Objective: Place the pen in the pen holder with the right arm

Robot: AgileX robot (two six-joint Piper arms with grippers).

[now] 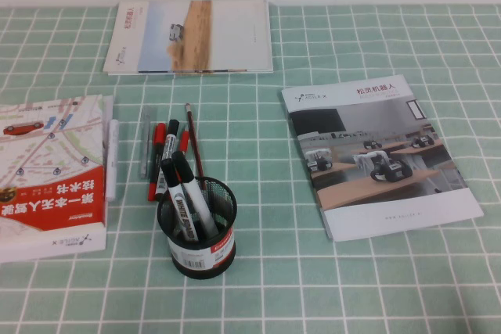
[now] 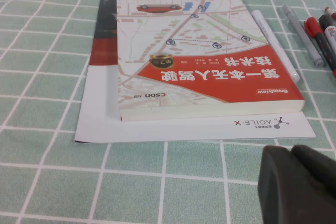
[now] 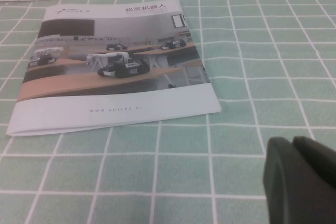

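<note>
Two black markers stand in the pen holder [image 1: 199,228], but the pen [image 1: 193,140] lies on the bench [image 1: 376,287] just behind it, its near end hidden by the mesh rim; nothing of the task looks done; the right claw [image 3: 302,179] and left claw [image 2: 296,182] show only as dark corners, well apart from the pen; their opening I cannot tell.

High camera looks down; wrist cameras skim the tablecloth [image 1: 368,287]
</note>
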